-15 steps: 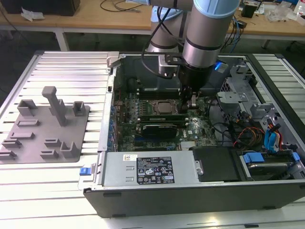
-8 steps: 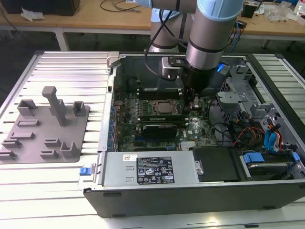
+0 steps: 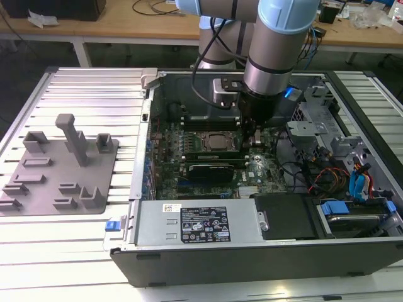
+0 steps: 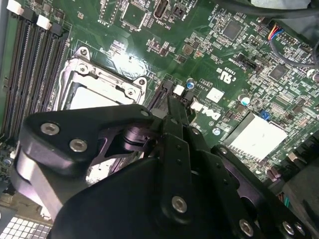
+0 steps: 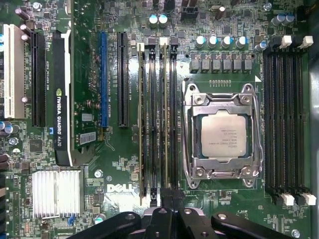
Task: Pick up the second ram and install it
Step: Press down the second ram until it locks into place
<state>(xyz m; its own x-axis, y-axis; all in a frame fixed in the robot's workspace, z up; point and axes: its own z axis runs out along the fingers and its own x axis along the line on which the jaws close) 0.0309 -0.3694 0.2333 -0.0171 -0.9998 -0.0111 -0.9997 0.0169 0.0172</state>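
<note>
Gripper (image 5: 166, 195) is down inside the case, fingers pinched close together over the end of the second ram (image 5: 165, 114). It looks like a push on the stick, but my own fingers hide the contact line, so read that as probable. The stick stands on edge in its slot in the near slot bank (image 5: 157, 74), just beside the CPU socket (image 5: 223, 132).

Risks as I judge them:
- Stick not square in the slot: pushing on one end only could leave it cocked, with one latch unclipped.
- Notch misaligned: force goes into the board, which means flex or a cracked slot.
- Fingers sit close to the socket frame and the neighbouring stick, so any sideways drift could clip either.
- Letting up before it is seated would leave the stick leaning.

Count, working outward:
- 1 gripper
- 2 sticks in the near bank: the second ram and a first stick (image 5: 141, 114)
- 4 slots in that bank, as far as I can tell
- 1 CPU socket
- 4 empty slots in the far bank (image 5: 284, 114), beyond the socket
- 1 graphics card (image 5: 62, 99)
- 1 finned heatsink (image 5: 56, 193)
- 1 grey tray (image 3: 56, 176) outside the case, at the exterior view's left, with no stick on it
</note>
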